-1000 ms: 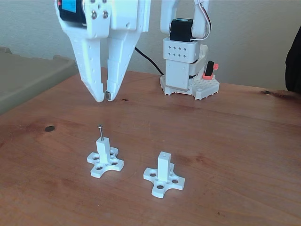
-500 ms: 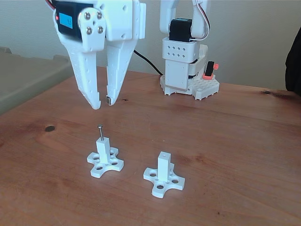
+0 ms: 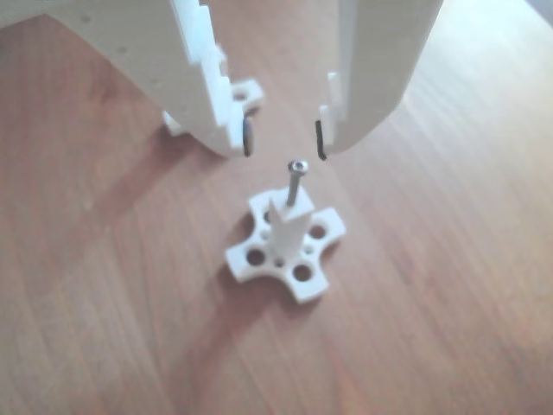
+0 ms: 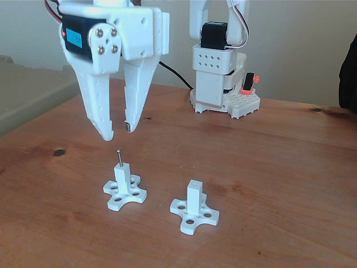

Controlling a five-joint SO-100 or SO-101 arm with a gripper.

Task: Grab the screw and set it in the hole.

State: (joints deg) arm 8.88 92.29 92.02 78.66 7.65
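The screw (image 4: 119, 157) stands upright in the hole at the top of the left white post (image 4: 122, 177) in the fixed view; its round head (image 3: 297, 167) shows in the other view above the post (image 3: 289, 222). My gripper (image 4: 118, 133) hangs open just above the screw, not touching it. In the other view the gripper (image 3: 283, 138) has its two fingertips spread to either side of the screw head, slightly behind it. A second identical fixture (image 4: 194, 206) stands to the right, and the hole (image 4: 194, 182) in its post top has nothing in it.
The arm's base (image 4: 220, 84) sits at the back of the wooden table (image 4: 279, 167). A grey bin (image 4: 33, 92) lies beyond the table's left edge. A dark knot (image 4: 58, 152) marks the wood at left. A dark shape (image 4: 348, 72) is at the right edge.
The gripper has opened wider and shifted slightly left and down over the screw. The screw stays in the left post.
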